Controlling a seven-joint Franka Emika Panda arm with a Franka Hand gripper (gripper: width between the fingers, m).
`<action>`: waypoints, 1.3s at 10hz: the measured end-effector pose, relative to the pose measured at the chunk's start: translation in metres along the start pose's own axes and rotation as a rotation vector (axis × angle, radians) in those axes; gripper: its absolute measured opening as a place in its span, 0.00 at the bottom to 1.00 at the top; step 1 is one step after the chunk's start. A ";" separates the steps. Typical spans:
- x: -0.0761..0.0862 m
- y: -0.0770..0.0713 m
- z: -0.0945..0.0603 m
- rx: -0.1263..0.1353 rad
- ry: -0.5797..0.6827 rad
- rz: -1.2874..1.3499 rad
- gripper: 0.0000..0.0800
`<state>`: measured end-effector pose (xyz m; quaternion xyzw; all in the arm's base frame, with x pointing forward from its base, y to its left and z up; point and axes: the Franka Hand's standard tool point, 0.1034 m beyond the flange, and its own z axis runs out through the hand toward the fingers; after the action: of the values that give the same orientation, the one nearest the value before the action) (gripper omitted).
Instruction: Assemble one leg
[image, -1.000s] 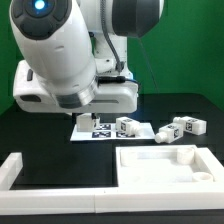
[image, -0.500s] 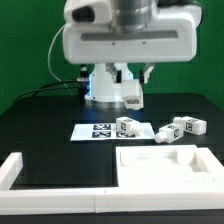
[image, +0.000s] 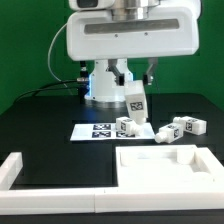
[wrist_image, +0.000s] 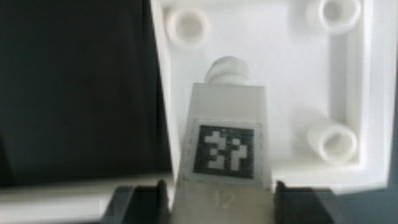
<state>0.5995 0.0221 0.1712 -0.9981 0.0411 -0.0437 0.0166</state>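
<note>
The leg (wrist_image: 222, 140) is clamped in the tool (wrist_image: 217, 202), jutting out beyond it.

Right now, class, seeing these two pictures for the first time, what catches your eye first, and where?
A tagged white leg is clamped in the gripper, held clear of the black table under the big white arm. In the wrist view, the white panel with round holes fills the background behind it. More loose legs lie beside the marker board.
</note>
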 end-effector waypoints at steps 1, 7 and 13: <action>0.010 -0.020 0.002 0.004 0.113 -0.037 0.35; -0.002 -0.067 0.023 -0.003 0.382 -0.167 0.35; 0.004 -0.074 0.037 -0.021 0.456 -0.244 0.35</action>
<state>0.6128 0.0968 0.1374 -0.9601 -0.0763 -0.2689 -0.0086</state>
